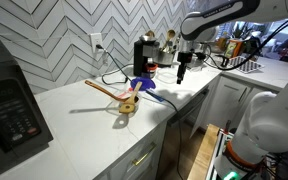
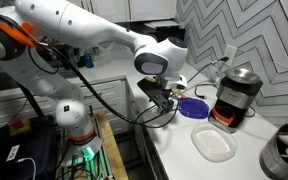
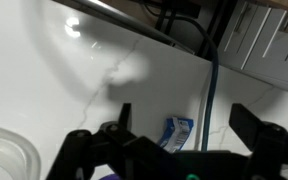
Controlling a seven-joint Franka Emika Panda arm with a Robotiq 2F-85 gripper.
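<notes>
Main risk: We judge the dark cable (image 3: 210,75) the chief hazard. It runs over the white counter (image 3: 44,85) just beyond the claw, and a finger could hook it and tug whatever it is plugged into.
Cause: A descent that drifts toward the far side, or a sideways sweep at counter height, would catch it. The same sweep could shove the clear container (image 3: 2,150) at near left in the wrist view.
Second risk: The item below looks small and flat, so closing fingers may scrape the counter or skid it away.
Arm pose: In both exterior views we see the white arm (image 2: 94,35) arching over the counter. The wrist is bent so the gripper (image 2: 166,98) points straight down, hanging above the surface and touching nothing.
Claw: Its fingers (image 3: 114,125) stand spread wide, with nothing held between them.
Item under the claw: A small blue-and-white packet (image 3: 179,131) lies on the counter directly below. The wrist view frames it between the two fingers, apart from both. We can make it out in an exterior view.
Around it: A purple plate (image 2: 194,108) sits just right of the gripper in an exterior view, with a black appliance (image 2: 236,92) beyond it. A wooden spoon (image 1: 114,93) lies left of the plate in an exterior view.
</notes>
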